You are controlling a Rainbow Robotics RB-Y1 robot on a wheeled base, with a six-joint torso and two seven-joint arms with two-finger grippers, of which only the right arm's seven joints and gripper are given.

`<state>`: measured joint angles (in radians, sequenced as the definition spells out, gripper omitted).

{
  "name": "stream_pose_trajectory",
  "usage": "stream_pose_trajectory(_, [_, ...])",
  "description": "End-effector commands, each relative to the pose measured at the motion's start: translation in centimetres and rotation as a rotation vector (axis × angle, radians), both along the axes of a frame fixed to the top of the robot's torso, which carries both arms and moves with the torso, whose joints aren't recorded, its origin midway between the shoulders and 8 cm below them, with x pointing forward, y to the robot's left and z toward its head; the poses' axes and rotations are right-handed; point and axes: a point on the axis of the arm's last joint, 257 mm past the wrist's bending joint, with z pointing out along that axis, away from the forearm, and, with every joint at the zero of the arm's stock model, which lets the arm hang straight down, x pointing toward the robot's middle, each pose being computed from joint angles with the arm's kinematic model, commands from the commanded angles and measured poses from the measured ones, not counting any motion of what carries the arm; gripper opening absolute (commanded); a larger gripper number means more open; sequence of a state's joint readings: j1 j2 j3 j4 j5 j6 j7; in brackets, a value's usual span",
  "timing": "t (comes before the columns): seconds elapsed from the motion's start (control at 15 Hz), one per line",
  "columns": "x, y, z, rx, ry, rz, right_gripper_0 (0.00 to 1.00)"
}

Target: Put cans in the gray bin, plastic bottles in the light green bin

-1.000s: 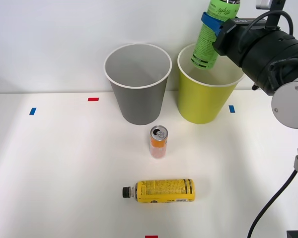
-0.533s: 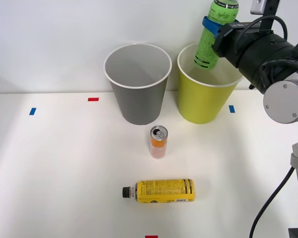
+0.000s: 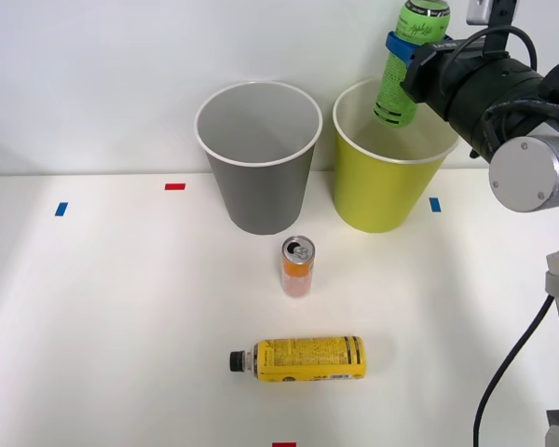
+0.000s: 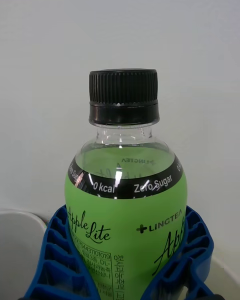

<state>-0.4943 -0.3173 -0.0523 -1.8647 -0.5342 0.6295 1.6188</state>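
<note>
Green-label bottle [image 3: 407, 63] | right gripper [image 3: 402, 47] clamped round it, over light green bin [image 3: 384, 191], 1 o'clock of can [image 3: 297, 266] | step: drop-off | next: release.

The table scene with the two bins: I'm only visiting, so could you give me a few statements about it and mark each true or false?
1. The right gripper holds the green-label bottle above the light green bin. True.
2. The orange can lies on its side. False: it stands upright on the table, in front of the gray bin.
3. The yellow-label bottle lies on its side, nearer the camera than the can. True.
4. The green-label bottle has lost its cap. False: the wrist view shows a black cap on it.
5. The gray bin stands to the robot's right of the light green bin. False: it stands to its left.
</note>
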Motion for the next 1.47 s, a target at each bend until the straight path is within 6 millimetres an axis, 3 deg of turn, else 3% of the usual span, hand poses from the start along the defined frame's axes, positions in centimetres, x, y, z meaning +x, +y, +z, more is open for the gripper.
stream_pose_trajectory(0.07, [0.5,-0.2,-0.5,-0.011,0.010,-0.005,0.00])
stream_pose_trajectory(0.47, [0.4,0.9,-0.7,-0.021,0.002,0.008,0.00])
stream_pose_trajectory(0.6, [0.4,1.3,-0.8,-0.010,0.006,0.009,0.46])
stream_pose_trajectory(0.73, [0.4,1.4,-0.6,-0.009,-0.004,0.007,0.61])
stream_pose_trajectory(1.0, [0.1,1.6,-0.1,0.014,-0.047,0.002,0.65])
stream_pose_trajectory(1.2, [-0.6,1.5,-0.8,0.018,-0.082,-0.003,0.66])
stream_pose_trajectory(1.27, [-1.6,1.5,-1.3,0.018,-0.113,-0.004,0.65])
stream_pose_trajectory(1.47, [-7.2,0.7,-3.9,0.010,-0.196,-0.008,0.65])
